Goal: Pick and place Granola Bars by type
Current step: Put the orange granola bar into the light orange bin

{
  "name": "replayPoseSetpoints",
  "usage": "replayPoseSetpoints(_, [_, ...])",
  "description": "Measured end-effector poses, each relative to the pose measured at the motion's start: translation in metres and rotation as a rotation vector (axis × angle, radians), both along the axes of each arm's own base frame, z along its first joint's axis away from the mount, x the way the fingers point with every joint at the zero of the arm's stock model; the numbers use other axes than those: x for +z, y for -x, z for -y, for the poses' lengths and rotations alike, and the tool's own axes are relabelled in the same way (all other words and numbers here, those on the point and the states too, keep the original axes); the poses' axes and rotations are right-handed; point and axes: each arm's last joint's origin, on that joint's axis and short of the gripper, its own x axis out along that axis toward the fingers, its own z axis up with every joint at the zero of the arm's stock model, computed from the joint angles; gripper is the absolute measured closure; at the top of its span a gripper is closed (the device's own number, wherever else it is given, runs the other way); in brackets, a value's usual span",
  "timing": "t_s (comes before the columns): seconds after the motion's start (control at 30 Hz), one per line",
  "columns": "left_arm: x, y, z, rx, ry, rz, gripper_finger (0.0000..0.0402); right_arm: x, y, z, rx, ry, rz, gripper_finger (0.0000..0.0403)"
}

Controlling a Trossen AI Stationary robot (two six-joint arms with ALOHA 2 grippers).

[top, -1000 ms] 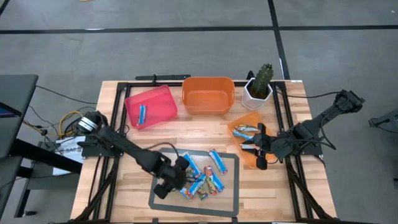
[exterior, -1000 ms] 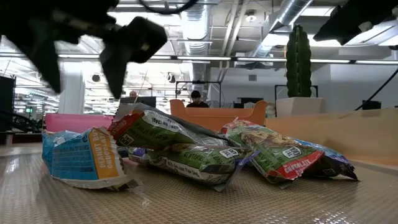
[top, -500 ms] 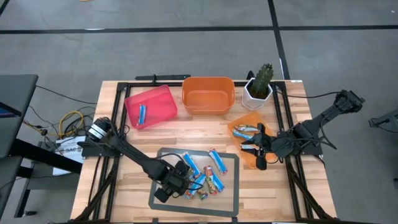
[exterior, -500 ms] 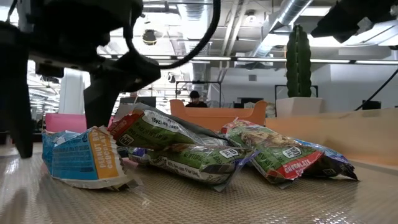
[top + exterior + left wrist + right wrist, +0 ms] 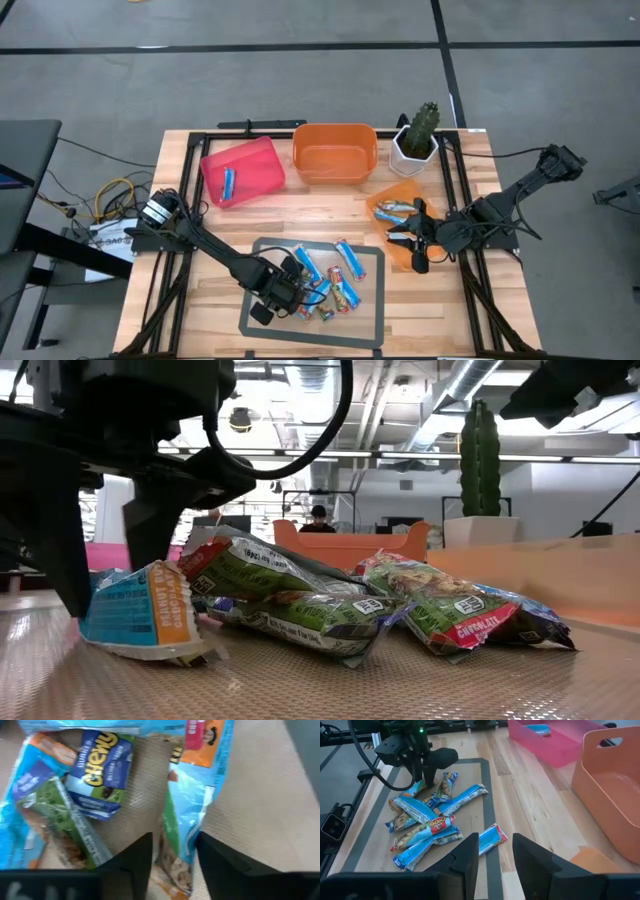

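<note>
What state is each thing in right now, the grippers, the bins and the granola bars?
Left gripper: open, lowered astride a blue bar at the pile's edge.
Right gripper: open, holding nothing, over the flat orange tray.
Granola bars: heaped unsorted on the grey mat.
Pink bin: holds one blue bar.
Orange bin: looks empty.

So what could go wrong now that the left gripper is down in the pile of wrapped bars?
The left gripper straddles one blue-wrapped granola bar in a crowded heap on the grey mat. Closing may pinch the neighbouring green-wrapped bar as well, or drag the overlapping bars. The shiny wrapper could also slip from the fingers.
</note>
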Motion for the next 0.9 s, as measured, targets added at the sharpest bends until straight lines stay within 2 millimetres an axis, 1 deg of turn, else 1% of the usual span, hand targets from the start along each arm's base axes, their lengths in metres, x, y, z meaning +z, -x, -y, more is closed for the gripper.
replayPoseSetpoints(0.2, [0.000, 0.001, 0.001, 0.023, 0.047, -0.028, 0.0346, 0.000, 0.000, 0.000, 0.000, 0.000, 0.000, 0.0290])
replayPoseSetpoints(0.37, [0.001, 0.002, 0.001, 0.068, 0.083, -0.065, 0.0392, 0.000, 0.000, 0.000, 0.000, -0.001, 0.000, 0.0290])
replayPoseSetpoints(0.53, [0.007, 0.005, 0.000, 0.125, 0.062, -0.132, 0.0397, 0.001, 0.000, 0.000, -0.010, -0.022, 0.010, 0.0290])
replayPoseSetpoints(0.63, [0.014, 0.005, 0.000, 0.146, 0.052, -0.156, 0.0399, 0.002, -0.001, -0.001, -0.009, -0.028, 0.018, 0.0290])
replayPoseSetpoints(0.77, [0.031, 0.003, 0.001, 0.168, 0.020, -0.172, 0.0400, 0.003, -0.002, -0.001, -0.009, -0.039, 0.036, 0.0290])
replayPoseSetpoints(0.9, [0.055, 0.001, -0.001, 0.189, -0.040, -0.122, 0.0401, 0.004, -0.002, -0.001, -0.009, -0.042, 0.041, 0.0290])
